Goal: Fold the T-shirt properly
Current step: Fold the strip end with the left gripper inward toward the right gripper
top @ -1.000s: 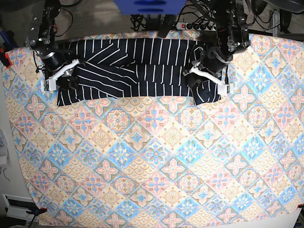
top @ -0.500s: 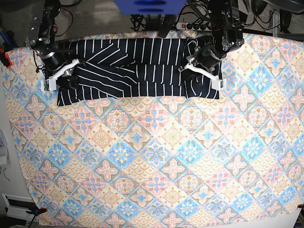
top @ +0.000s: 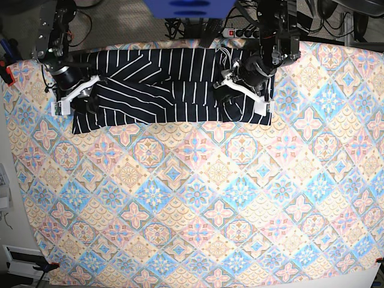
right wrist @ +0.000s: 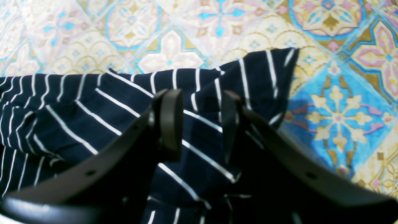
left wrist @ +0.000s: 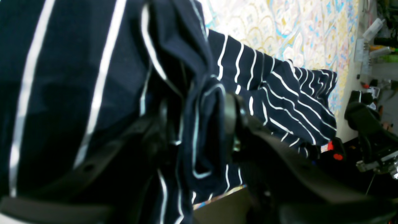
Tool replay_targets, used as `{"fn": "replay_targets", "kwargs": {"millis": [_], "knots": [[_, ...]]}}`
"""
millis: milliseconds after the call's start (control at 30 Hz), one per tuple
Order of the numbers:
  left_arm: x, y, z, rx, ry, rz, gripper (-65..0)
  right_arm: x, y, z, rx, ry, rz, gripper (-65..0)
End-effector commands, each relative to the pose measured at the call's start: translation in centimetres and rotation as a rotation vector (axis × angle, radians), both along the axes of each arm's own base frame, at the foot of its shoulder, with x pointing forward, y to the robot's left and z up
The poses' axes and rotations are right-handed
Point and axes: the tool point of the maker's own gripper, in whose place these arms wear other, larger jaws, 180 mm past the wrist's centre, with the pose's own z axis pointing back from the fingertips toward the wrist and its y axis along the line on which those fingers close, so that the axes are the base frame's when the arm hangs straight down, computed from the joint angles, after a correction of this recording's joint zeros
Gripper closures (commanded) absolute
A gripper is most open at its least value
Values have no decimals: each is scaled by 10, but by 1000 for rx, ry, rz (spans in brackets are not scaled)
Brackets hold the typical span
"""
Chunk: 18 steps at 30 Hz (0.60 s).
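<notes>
The T-shirt (top: pixel 174 90), dark navy with thin white stripes, lies in a wide band along the far edge of the table. My left gripper (top: pixel 229 90) is at the shirt's right part, part open around a bunched fold of it (left wrist: pixel 205 124), with lifted fabric draped over the jaws. The shirt's right end is drawn inward. My right gripper (top: pixel 89 103) hovers over the shirt's left end. In the right wrist view its jaws stand apart (right wrist: pixel 200 121) above flat striped fabric (right wrist: pixel 93 118) near a shirt corner, holding nothing.
The pastel cloth with a diamond floral pattern (top: pixel 198 204) covers the whole table in front of the shirt. A power strip and cables (top: pixel 240 31) lie behind the far edge. A red clamp (top: pixel 6 75) holds the cloth at the far left corner.
My left gripper has moved leftward in the base view, dragging the shirt's right end toward the middle. The right arm has not moved.
</notes>
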Motion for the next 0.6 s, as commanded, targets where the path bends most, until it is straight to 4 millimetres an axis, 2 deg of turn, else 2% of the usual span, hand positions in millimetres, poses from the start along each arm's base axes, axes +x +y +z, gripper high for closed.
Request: {"fn": "replay_targets", "kwargs": {"millis": [0, 200, 333, 500, 567], "knots": [[7, -1, 11, -14, -39, 6, -203, 7, -3, 13, -1, -50, 0, -201], [18, 13, 40, -7, -128, -8, -204, 7, -3, 13, -1, -49, 2, -201], [18, 29, 43, 13, -135, -19, -204, 8, -3, 14, -1, -52, 3, -201], [9, 70, 36, 93, -109, 22, -204, 8, -2, 14, -2, -54, 3, -201], [0, 91, 32, 140, -85, 32, -204, 8, -2, 14, -2, -54, 3, -201]]}}
